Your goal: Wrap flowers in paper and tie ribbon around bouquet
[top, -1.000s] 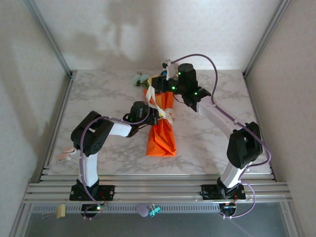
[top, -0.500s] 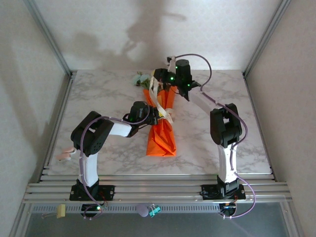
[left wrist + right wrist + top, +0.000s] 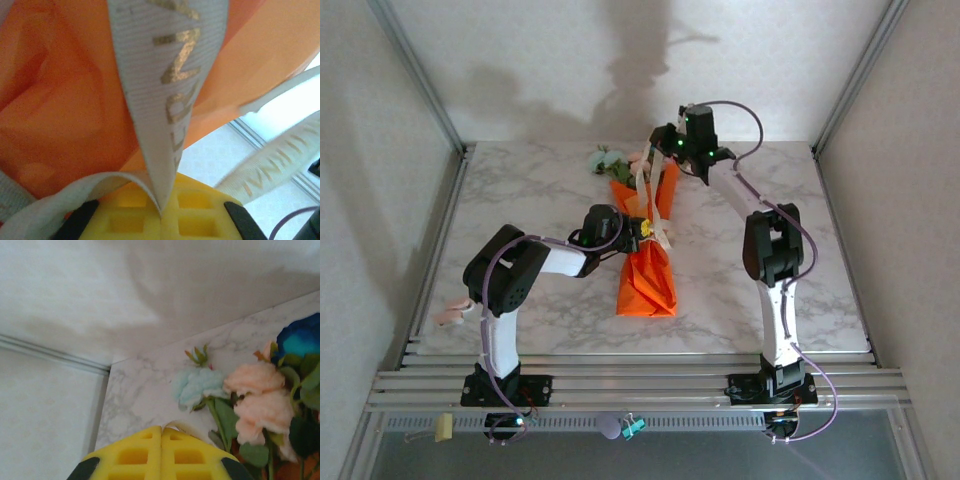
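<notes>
The bouquet (image 3: 648, 270) lies mid-table as a slim orange paper cone, its flowers (image 3: 611, 160) pointing to the far edge. The cream ribbon (image 3: 643, 190) crosses the waist and rises toward the back. My left gripper (image 3: 643, 233) is at the waist, its yellow pads (image 3: 200, 220) shut on the ribbon (image 3: 170, 75), with orange paper (image 3: 60, 100) right behind it. My right gripper (image 3: 660, 141) hangs raised over the far end, shut on the ribbon's other end (image 3: 179, 425). Below it lie a pale bloom (image 3: 200, 385), pink blooms (image 3: 256, 395) and a blue one (image 3: 300, 337).
The marble table (image 3: 520, 200) is fenced by metal frame posts (image 3: 420, 80) and white walls. A second stretch of ribbon (image 3: 270, 165) trails past the left gripper. Small clips (image 3: 632, 427) sit on the front rail.
The right arm has swung back and to the right, sinking toward the far edge and drawing the ribbon up taut. The left gripper has stayed at the waist.
</notes>
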